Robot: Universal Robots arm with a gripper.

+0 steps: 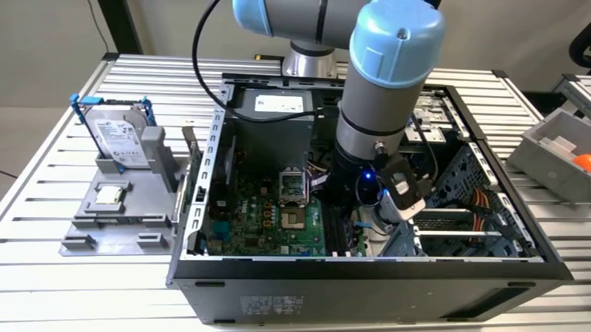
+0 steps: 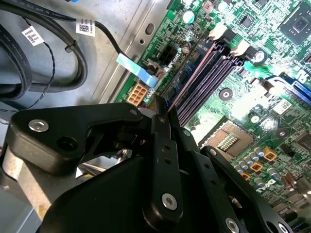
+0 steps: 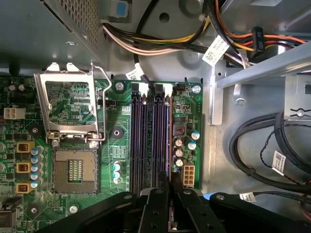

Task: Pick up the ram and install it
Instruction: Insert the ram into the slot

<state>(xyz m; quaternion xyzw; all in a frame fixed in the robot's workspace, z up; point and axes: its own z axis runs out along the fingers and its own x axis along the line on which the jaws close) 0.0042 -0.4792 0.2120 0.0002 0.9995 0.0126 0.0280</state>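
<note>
the pincer (image 2: pixel 163 109) is down inside the open computer case (image 1: pixel 277 290), its black fingers (image 3: pixel 158 208) drawn close together on the thin edge of the ram (image 2: pixel 192 73), which stands edge-on in the memory slots (image 3: pixel 146 141) of the green motherboard (image 3: pixel 114 145); in the first wrist view the ram (image 3: pixel 168 145) shows as a slim strip along the slot farthest from the cpu socket (image 3: pixel 74 170), running from the fingertips toward the white latches at the slots' far end. whether it is fully seated cannot be told. just beyond the slots from the socket sit a row of small capacitors (image 3: pixel 179 153) and a pale connector (image 3: pixel 188 174). the socket's metal retention frame (image 3: pixel 68 104) is swung open beside it. white tags with barcodes hang on the black cables (image 3: pixel 252 150) past the motherboard's edge, their print too small to read, and a bundle of yellow, orange and black wires (image 3: pixel 160 43) runs above the slots. in the exterior view the blue-capped arm (image 1: pixel 383 83) reaches down into the case, and on the slatted table (image 1: pixel 55 173), to the case's side at the exterior view's left, a grey fixture (image 1: pixel 120 207) carries a silver hard drive (image 1: pixel 120 142) in a blue frame, its label unreadable, and a small square chip (image 1: pixel 110 196).
</note>
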